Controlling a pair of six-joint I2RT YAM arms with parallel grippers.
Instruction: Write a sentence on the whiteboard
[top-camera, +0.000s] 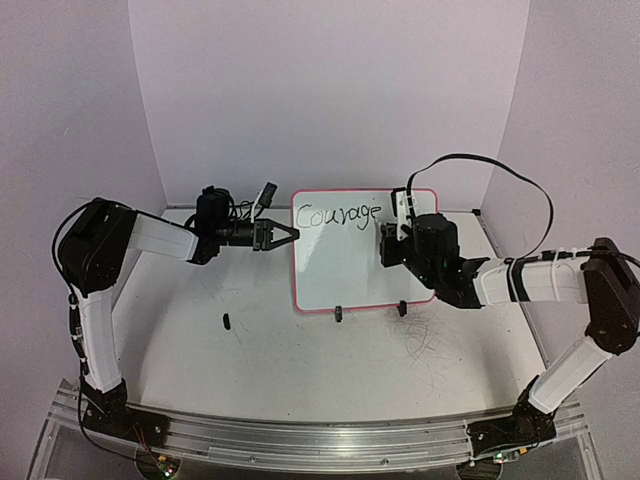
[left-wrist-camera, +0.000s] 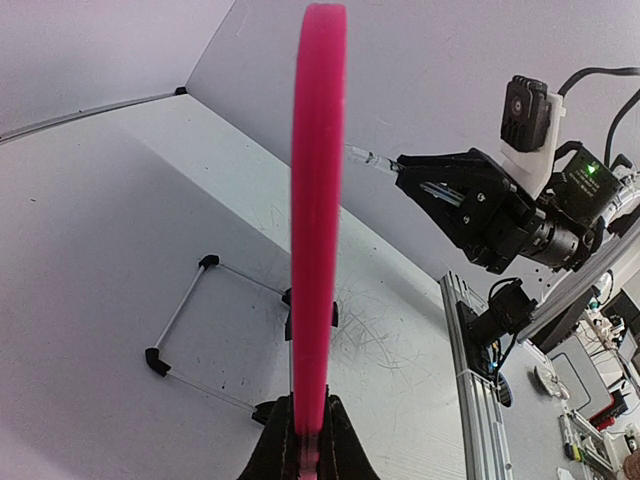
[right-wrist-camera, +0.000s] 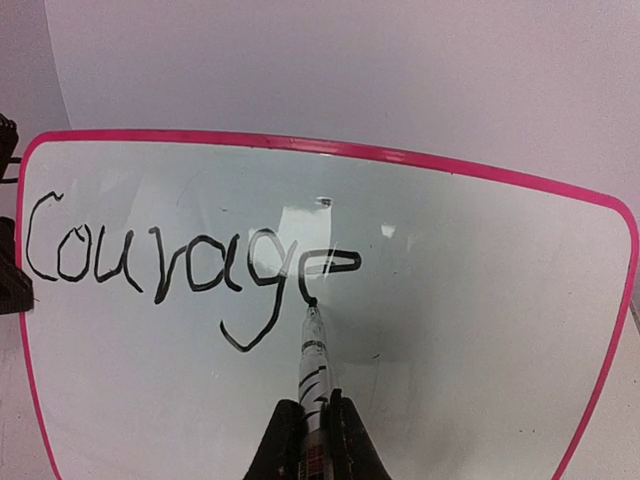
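Left gripper (top-camera: 288, 235) reaching sideways, pinching whiteboard (top-camera: 345, 265) edge, right gripper (right-wrist-camera: 310, 430) clamping marker (right-wrist-camera: 312, 355), tip on whiteboard

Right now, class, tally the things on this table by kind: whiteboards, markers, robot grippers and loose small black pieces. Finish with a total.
whiteboard: 1
marker: 1
grippers: 2, the left gripper and the right gripper
loose small black piece: 1
Total: 5
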